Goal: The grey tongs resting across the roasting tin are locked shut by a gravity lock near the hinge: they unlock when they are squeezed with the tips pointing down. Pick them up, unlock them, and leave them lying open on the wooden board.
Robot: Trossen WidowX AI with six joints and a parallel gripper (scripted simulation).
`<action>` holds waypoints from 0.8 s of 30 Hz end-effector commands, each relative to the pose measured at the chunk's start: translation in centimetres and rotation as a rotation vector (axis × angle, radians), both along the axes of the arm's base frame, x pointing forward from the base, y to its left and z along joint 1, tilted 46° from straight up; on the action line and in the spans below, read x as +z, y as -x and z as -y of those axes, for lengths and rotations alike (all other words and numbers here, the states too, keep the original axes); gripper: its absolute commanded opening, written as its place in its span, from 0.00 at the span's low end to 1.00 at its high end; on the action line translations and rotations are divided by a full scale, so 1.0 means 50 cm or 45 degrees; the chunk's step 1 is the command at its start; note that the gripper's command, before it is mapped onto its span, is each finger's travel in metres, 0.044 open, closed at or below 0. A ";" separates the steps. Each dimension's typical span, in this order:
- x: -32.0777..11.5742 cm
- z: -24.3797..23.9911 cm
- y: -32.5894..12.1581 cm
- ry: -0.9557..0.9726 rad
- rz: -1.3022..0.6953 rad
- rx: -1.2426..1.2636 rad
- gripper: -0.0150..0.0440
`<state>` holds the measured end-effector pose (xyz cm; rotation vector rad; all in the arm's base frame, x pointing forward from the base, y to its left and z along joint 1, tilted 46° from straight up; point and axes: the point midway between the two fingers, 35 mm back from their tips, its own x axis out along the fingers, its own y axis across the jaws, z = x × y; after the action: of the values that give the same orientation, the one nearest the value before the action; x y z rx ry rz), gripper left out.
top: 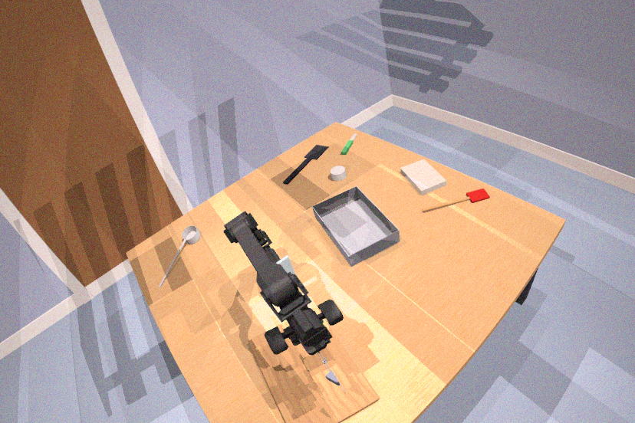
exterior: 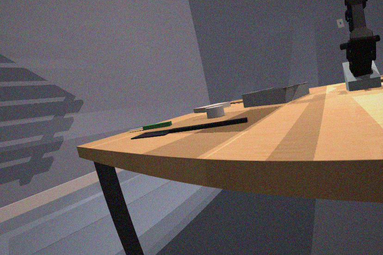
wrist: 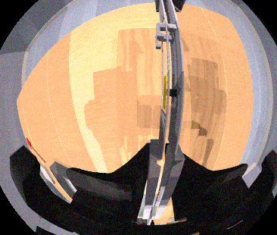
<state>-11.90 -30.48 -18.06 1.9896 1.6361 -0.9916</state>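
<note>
My gripper (wrist: 157, 147) is shut on the grey tongs (top: 332, 378) (wrist: 178, 72). In the wrist view the two tongs arms run close together, nearly parallel, from between the fingers to the top edge, with a small bracket and a yellow strip along them. In the top view my fingers are hidden under the wrist, and one end of the tongs shows over the wooden board (top: 358, 398) (wrist: 128, 45). The tongs' height above the board is hard to judge, and the lock's state cannot be told. The roasting tin (top: 376, 249) (exterior: 262, 99) holds no tongs.
A silver ladle-like tool (top: 191, 234) lies at the left. A black spatula (top: 297, 170) (exterior: 207, 125), a green-handled knife (top: 347, 146) (exterior: 157, 125) and a white cylinder (top: 338, 173) (exterior: 215, 112) lie beyond the tin. A white block (top: 422, 177) and a red spatula (top: 478, 195) lie to its right.
</note>
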 end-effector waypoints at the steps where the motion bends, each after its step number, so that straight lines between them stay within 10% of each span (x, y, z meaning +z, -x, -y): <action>1: -0.010 -0.008 0.001 0.001 -0.002 0.008 0.00; 24: -0.065 -0.060 -0.004 0.000 -0.002 0.008 0.00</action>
<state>-11.68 -27.81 -20.95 1.9897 1.6363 -0.9929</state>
